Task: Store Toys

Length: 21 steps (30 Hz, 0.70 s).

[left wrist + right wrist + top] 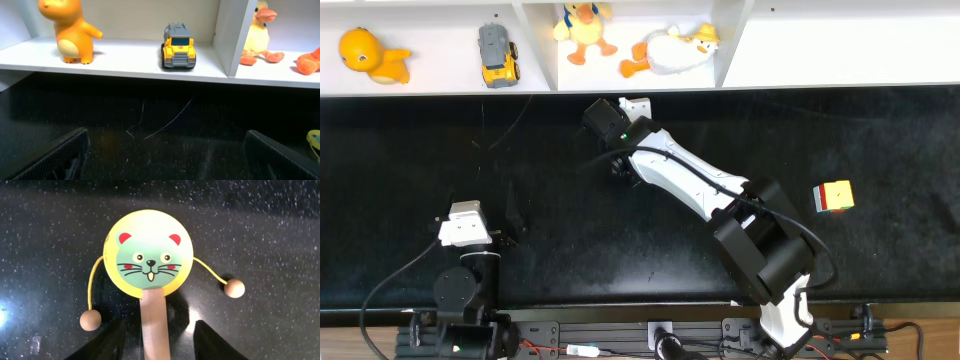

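A rattle drum with a yellow rim, a green cat face and two beads on strings lies flat on the black table. Its wooden handle runs between the fingers of my right gripper, which is open with a gap on each side of the handle. In the top view the right gripper hangs over the table's middle, just in front of the shelf. My left gripper is open and holds nothing; it is raised at the front left and faces the shelf. A colour cube lies at the right.
A white shelf runs along the back edge. It holds an orange dinosaur, a yellow truck, a yellow duck plush and a white duck plush. A divider separates truck and duck.
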Tool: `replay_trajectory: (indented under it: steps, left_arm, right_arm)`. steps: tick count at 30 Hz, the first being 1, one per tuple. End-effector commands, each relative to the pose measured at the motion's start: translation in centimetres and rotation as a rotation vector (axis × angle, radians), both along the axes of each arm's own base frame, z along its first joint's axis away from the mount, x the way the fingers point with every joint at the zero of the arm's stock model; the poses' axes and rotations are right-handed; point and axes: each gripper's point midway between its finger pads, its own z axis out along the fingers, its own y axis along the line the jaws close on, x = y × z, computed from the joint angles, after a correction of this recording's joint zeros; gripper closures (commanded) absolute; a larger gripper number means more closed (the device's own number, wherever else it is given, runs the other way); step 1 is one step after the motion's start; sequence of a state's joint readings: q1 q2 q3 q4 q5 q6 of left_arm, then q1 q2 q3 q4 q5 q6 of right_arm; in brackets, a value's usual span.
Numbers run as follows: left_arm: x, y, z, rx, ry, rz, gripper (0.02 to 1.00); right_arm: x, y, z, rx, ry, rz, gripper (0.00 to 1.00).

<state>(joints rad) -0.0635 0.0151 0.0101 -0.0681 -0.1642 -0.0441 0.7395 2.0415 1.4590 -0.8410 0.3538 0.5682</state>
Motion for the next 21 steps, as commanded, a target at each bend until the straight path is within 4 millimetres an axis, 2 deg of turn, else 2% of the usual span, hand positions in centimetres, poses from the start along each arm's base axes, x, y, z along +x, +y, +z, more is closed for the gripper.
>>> replay_trajectory:
  steps: [1,5,7,12,15,18,21]
  left_arm:
    - [-0.1,0.1,0.1,0.021,-0.003,0.000,0.020]
    - [-0.1,0.1,0.1,0.021,-0.003,0.000,0.020]
    - [-0.1,0.1,0.1,0.021,-0.003,0.000,0.023]
    - [-0.1,0.1,0.1,0.021,-0.003,0.000,0.023]
    - [-0.1,0.1,0.1,0.021,-0.003,0.000,0.020]
    - [-0.1,0.1,0.1,0.021,-0.003,0.000,0.023]
    - [-0.1,0.1,0.1,0.021,-0.003,0.000,0.020]
  right_arm:
    - [0.5,0.6,-0.1,0.010,-0.001,0.000,0.531]
    - [0.3,0.7,-0.8,0.009,0.017,0.003,0.514]
    - [0.3,0.7,-1.1,0.007,0.022,0.003,0.549]
    - [0.1,0.8,-1.4,0.011,0.035,0.006,0.702]
    - [0.0,0.9,-1.4,0.017,0.040,0.007,0.827]
    - [-0.1,1.1,-1.5,0.026,0.047,0.009,0.886]
    - [-0.1,1.4,-0.7,0.049,0.041,0.014,0.886]
